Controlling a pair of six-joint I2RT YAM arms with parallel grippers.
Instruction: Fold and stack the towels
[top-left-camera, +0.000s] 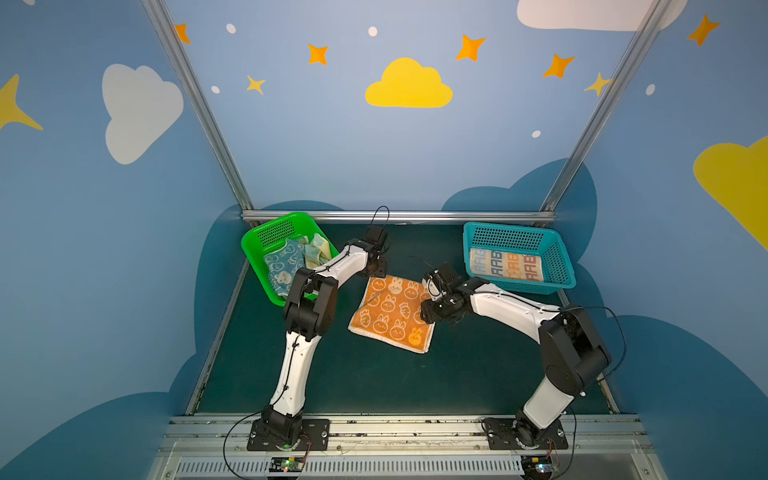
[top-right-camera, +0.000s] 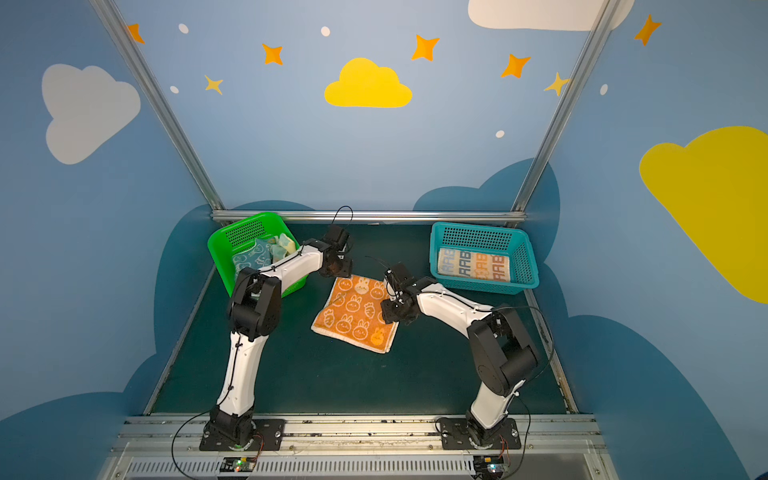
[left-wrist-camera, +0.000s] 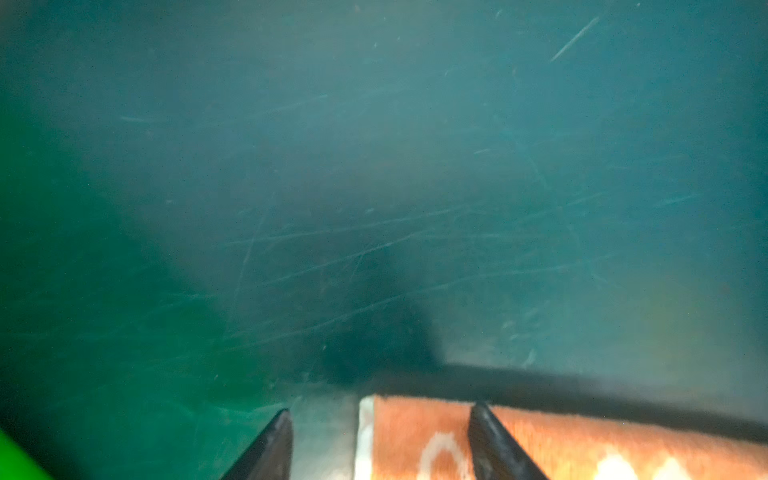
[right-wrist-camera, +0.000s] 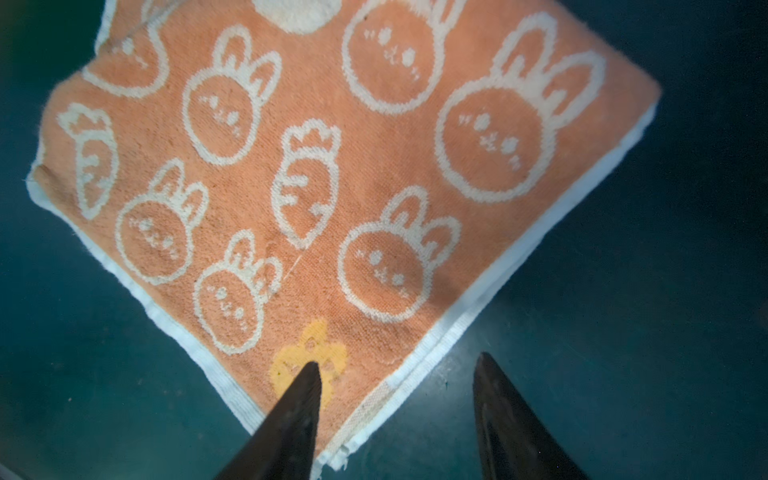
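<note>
An orange towel (top-left-camera: 392, 313) (top-right-camera: 355, 313) with white rabbits and carrots lies folded flat on the dark green mat in both top views. My left gripper (top-left-camera: 376, 272) (left-wrist-camera: 381, 409) is low at the towel's far left corner, open. In the left wrist view one finger is over the cloth (left-wrist-camera: 419, 436) and the other over bare mat. My right gripper (top-left-camera: 428, 318) (right-wrist-camera: 399, 360) hangs open over the towel's right edge. In the right wrist view its fingers straddle the white hem by a yellow rabbit (right-wrist-camera: 307, 357). Neither gripper holds anything.
A green basket (top-left-camera: 286, 224) at the back left holds crumpled blue (top-left-camera: 284, 266) and pale yellow (top-left-camera: 318, 249) towels, partly hidden by the left arm. A teal basket (top-left-camera: 557, 266) at the back right holds a folded lettered towel (top-left-camera: 505, 264). Metal rails edge the mat.
</note>
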